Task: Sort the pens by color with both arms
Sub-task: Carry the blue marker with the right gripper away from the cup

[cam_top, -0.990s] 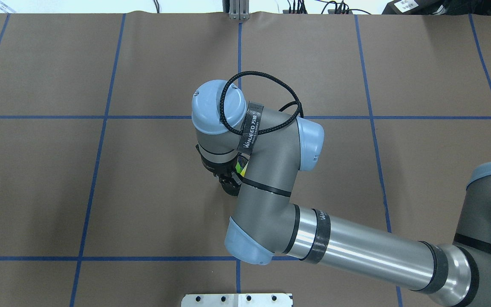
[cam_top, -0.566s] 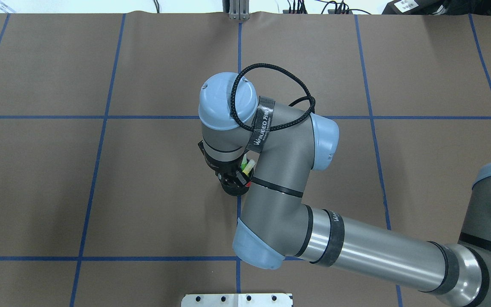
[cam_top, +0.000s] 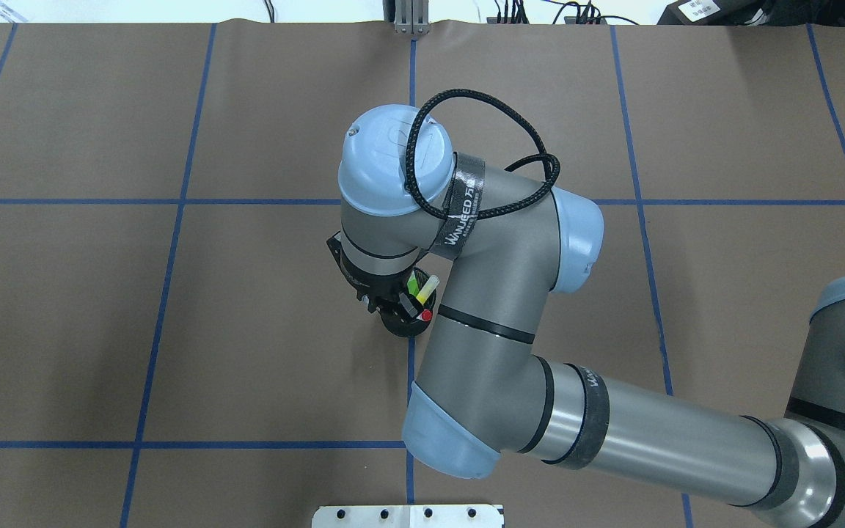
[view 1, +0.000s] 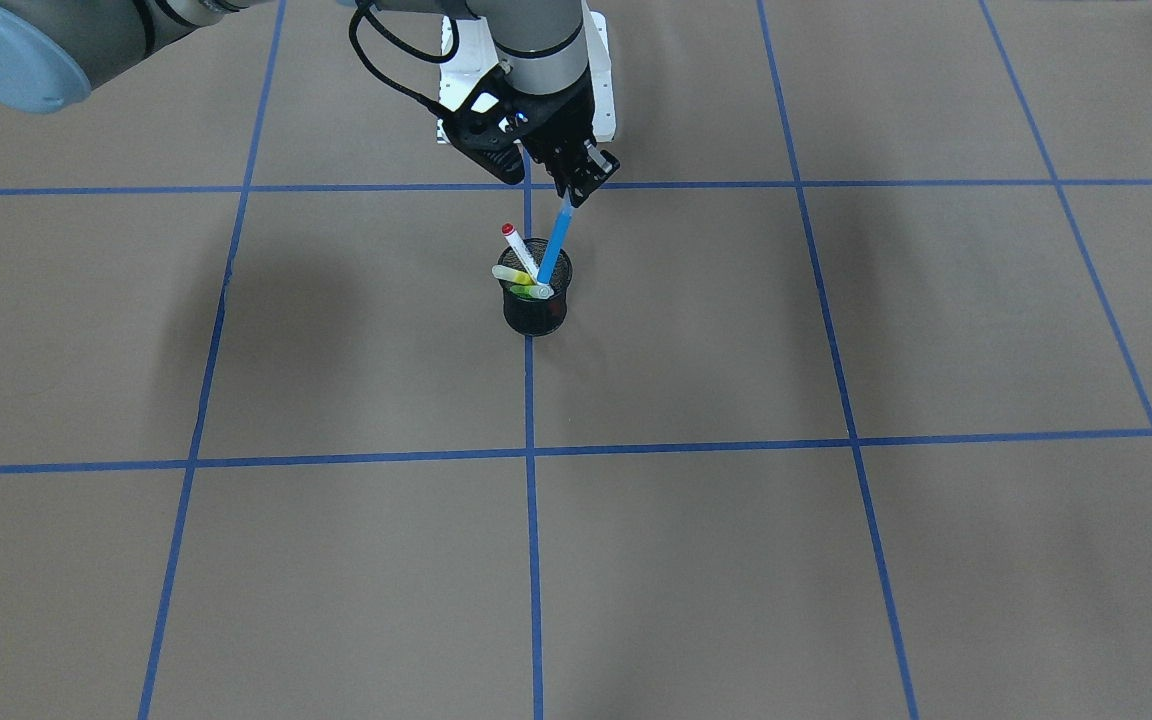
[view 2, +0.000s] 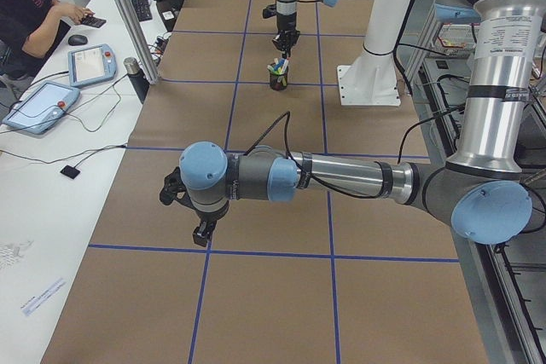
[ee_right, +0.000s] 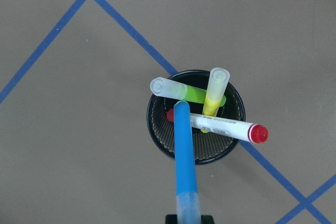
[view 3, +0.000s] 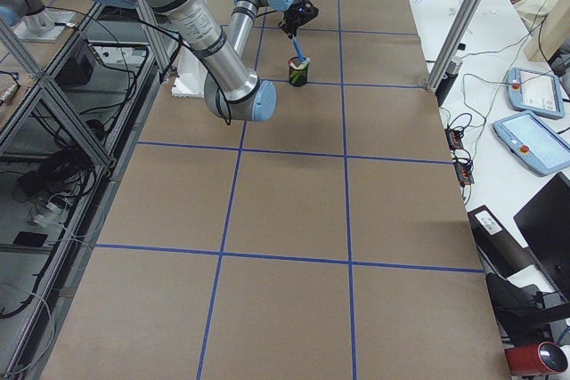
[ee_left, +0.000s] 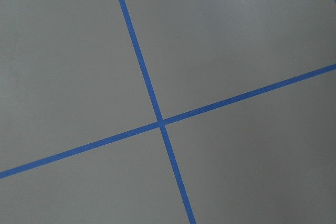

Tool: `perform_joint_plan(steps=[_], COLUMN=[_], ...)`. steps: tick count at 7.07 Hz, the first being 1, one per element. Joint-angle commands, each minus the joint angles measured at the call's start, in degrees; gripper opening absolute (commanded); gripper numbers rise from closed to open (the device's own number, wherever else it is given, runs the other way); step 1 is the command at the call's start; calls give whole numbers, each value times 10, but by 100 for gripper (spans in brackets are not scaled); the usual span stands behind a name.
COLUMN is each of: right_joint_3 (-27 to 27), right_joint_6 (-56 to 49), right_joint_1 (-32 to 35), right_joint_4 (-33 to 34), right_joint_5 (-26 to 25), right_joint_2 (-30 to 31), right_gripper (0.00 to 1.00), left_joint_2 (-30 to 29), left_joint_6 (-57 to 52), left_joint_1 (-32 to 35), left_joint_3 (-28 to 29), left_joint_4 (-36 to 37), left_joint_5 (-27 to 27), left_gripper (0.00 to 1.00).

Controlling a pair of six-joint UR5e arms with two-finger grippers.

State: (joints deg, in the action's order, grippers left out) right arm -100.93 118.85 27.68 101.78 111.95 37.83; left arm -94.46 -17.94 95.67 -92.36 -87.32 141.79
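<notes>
A black mesh cup (ee_right: 155, 132) at the centre of the right wrist view holds three pens. The green pen (ee_right: 184, 92), clear-capped, leans left. The blue pen (ee_right: 185, 150) slants to the bottom edge. The yellow pen (ee_right: 214, 90) stands steep, and the white pen (ee_right: 223, 126) points its red cap right. The right gripper (view 1: 577, 188) pinches the blue pen's top. The left gripper (view 2: 203, 232) sits lower left in the exterior left view; whether it is spread or closed cannot be told. Since a second ago the right wrist has moved up, baring the red cap.

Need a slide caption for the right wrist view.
Blue pen angled over black mesh cup holding green pen, yellow pen, red-capped pen.
</notes>
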Motion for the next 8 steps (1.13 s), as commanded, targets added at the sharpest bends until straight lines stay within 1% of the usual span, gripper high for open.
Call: perform_joint_plan(steps=[1,2,3,4,5,6,7,8], right_joint_3=[-14,-15,-16,-15,-16,-13,-8,16], right_joint_6=[-28,-62,-78,-123,-184,-239,-254,-297], right_joint_1=[47,67,76,75,74,70,66,62], right_joint_4=[2,3,2,1,-6,-47,-114,-173], right_joint_5=[-7,-9,-21,-69,-107,-109,-112,-127], right_joint_2=[7,8,7,14,40,70,106,120], right_gripper=[0,0,0,0,0,1,1,1], left_joint_2=[0,1,1,0,0,0,1,0], left_joint_6=[38,60,67,69,76,77,77,77], left_joint_1=[-16,-22,-26,-28,-32,-33,-34,-34], left_joint_3=[-1,-1,-1,-1,-1,-1,0,2], left_joint_4=[-21,-43,-47,-47,-48,-48,-49,-48], left_joint_5=[1,1,1,2,2,2,2,1], left_gripper=[99,99,99,99,99,99,99,99])
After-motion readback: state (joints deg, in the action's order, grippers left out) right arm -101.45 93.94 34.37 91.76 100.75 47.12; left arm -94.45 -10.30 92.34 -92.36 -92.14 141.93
